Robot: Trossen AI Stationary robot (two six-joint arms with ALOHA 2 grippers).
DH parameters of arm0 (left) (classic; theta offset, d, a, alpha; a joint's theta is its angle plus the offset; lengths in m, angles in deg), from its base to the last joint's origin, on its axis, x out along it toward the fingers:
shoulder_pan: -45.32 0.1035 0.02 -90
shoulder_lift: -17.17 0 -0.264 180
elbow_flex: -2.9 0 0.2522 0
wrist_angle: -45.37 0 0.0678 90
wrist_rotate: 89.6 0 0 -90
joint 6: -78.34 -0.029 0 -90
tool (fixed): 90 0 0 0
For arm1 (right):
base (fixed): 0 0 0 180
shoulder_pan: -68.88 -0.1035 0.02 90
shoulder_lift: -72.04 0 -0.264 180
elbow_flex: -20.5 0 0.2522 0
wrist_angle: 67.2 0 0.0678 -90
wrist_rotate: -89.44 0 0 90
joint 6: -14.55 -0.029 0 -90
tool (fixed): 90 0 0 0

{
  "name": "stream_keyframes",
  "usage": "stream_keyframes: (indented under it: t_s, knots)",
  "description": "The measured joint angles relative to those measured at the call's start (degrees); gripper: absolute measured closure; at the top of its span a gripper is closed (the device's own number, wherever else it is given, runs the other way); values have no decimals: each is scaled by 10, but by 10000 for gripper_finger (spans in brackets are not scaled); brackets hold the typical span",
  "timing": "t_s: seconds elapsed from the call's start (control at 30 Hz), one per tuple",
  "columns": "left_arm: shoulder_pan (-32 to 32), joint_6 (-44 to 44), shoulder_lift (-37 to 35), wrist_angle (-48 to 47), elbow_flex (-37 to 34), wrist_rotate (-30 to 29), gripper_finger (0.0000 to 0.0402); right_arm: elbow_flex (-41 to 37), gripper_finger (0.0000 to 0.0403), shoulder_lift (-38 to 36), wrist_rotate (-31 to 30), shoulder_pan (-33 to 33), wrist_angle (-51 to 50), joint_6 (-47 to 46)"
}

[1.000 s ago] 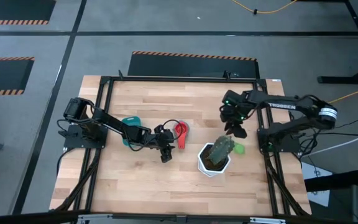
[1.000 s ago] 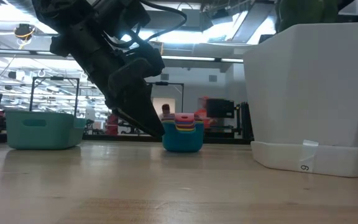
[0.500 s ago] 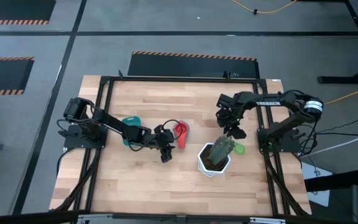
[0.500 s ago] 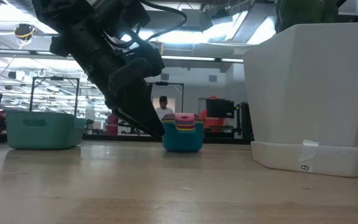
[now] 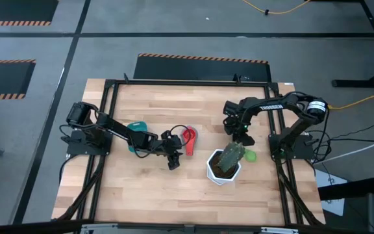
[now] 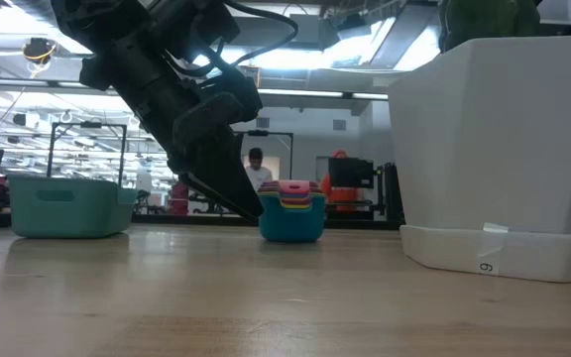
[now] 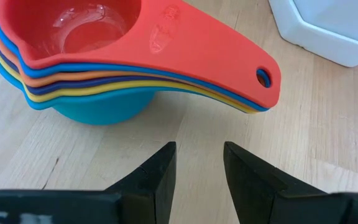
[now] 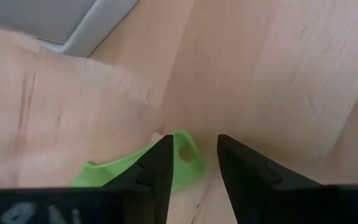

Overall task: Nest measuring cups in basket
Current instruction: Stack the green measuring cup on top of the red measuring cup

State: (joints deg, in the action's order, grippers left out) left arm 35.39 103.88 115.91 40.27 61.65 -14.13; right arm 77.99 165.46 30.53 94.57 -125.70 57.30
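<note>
The left tool (image 5: 173,160) sits near the middle of the bench (image 5: 174,188), low over the wood, its fingers (image 7: 160,174) parted with nothing between them. Just beyond them stands the stack of measuring cups (image 7: 104,68), red on top, then blue, orange, yellow and a teal one at the base, the handles stacked together, pointing right in the left wrist view. In the high view that stack (image 5: 188,139) lies at about one o'clock from the left tool, with the teal basket (image 5: 137,130) at ten o'clock from it, beside the left arm. This arm has not shifted since the earlier frames.

The right arm has moved: a second ago its elbow reached far to three o'clock, and now it is folded in, with the right tool (image 5: 240,135) lowered toward the bench, just above the white plant pot (image 5: 214,170). Its fingers (image 8: 155,169) are apart and empty, over the handle of a green measuring cup (image 8: 135,171) lying on the bench beside the pot.

In the low view, a person (image 6: 256,171) in the room behind has moved.
</note>
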Motion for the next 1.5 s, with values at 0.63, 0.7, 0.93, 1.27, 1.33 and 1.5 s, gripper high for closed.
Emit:
stream_keyframes:
  t_s: [0.63, 0.7, 0.93, 1.27, 1.33, 1.5]
  knots:
    - [0, 0, 0, 0, 0, 0, 273, 0, 273, 0, -9, 0, 2, 28]
    - [0, 0, 0, 0, 0, 0, 273, 0, 273, 0, -16, 0, 2, 28]
    - [0, 0, 0, 0, 0, 0, 273, 0, 273, 4, -16, 0, 2, 28]
    - [0, 0, 0, 0, 0, 0, 273, 2, 273, 45, 15, 1, -10, 30]
    - [0, 0, 0, 0, 0, 0, 273, 2, 273, 46, 21, 1, -10, 30]
    - [0, -1, 0, 0, 0, 0, 273, 1, 281, 46, 22, 1, -10, 30]
